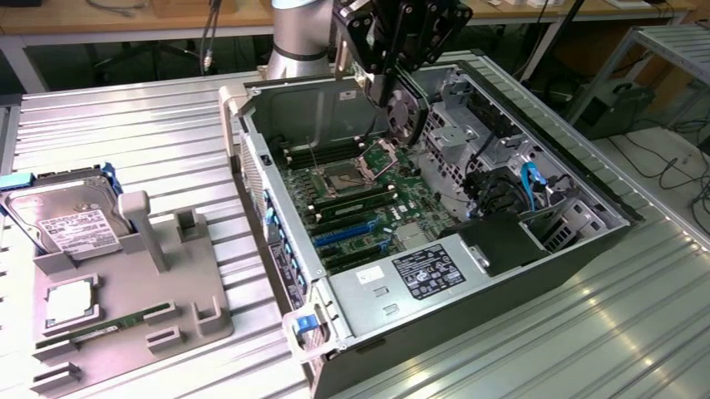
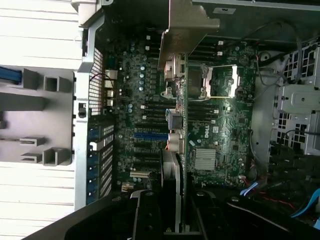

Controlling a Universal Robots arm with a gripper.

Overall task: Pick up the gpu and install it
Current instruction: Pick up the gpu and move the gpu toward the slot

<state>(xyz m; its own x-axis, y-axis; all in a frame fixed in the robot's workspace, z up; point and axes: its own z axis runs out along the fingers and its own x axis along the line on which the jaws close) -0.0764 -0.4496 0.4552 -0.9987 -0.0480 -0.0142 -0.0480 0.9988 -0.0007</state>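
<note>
the pick-up is done: the jaws are pinching the gpu, which hangs on edge with its fan face showing over the open computer case, above the motherboard near the processor socket. what is left, as i judge it, is the install itself: the card is held clear of the board and is not yet seated in the blue slots. the parts holder on the surface carries the hard drive and memory stick.

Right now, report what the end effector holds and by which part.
The end effector holds the gpu by its upper edge; the card hangs over the open case.
</note>
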